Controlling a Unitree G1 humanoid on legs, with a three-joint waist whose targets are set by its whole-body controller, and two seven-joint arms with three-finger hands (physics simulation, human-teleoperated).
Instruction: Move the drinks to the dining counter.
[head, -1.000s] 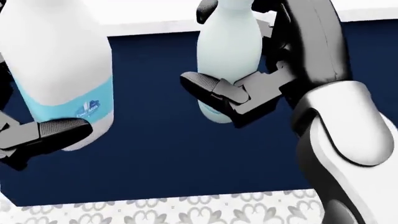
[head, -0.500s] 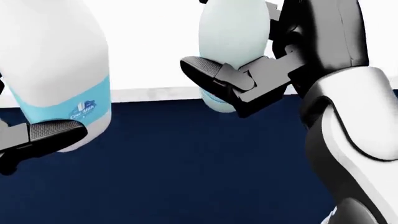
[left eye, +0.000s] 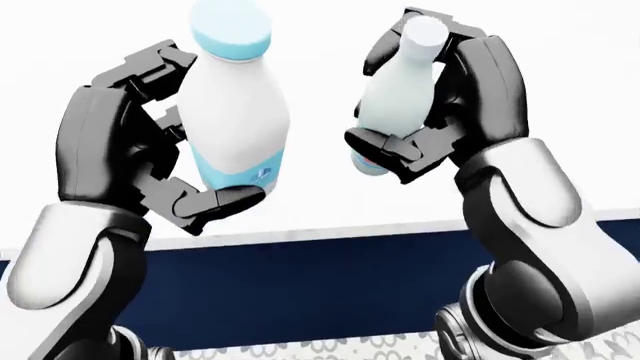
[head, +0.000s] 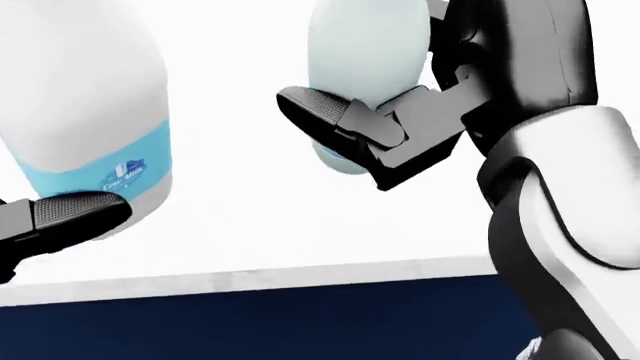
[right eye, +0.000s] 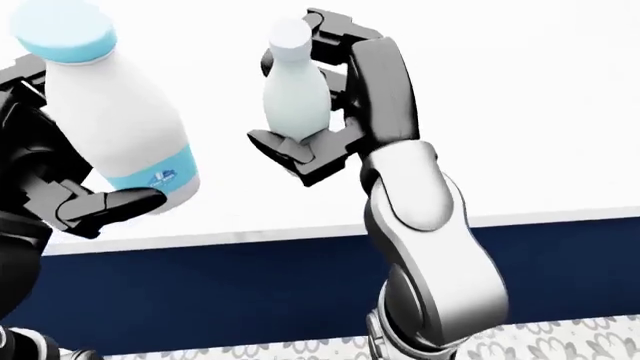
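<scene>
1. Left-eye view has both hands raised high in the frame, each with a drink in its grasp.
2. Over on the upper left, the left hand (left eye: 165, 142) is wrapped round the milk bottle (left eye: 235, 112), a white bottle with a light-blue cap and a light-blue band near its base; black fingers (left eye: 215, 204) curl under the bottom.
3. Upper right of centre, the right hand (left eye: 435, 97) is clamped on the pale bottle (left eye: 398, 94), a slimmer pale bluish-white one with a white cap, one finger pressing across its lower body.
4. Both bottles stand roughly upright, near each other but apart, set against plain white background.
5. Head view shows the same grips up close: textured fingertip pads against each bottle's lower part.
6. Across the lower part of the frame runs a dark navy panel (left eye: 320, 285) with a pale edge along its top.
7. At the very bottom, a strip of patterned grey-and-white floor (right eye: 560, 334) peeks through.
</scene>
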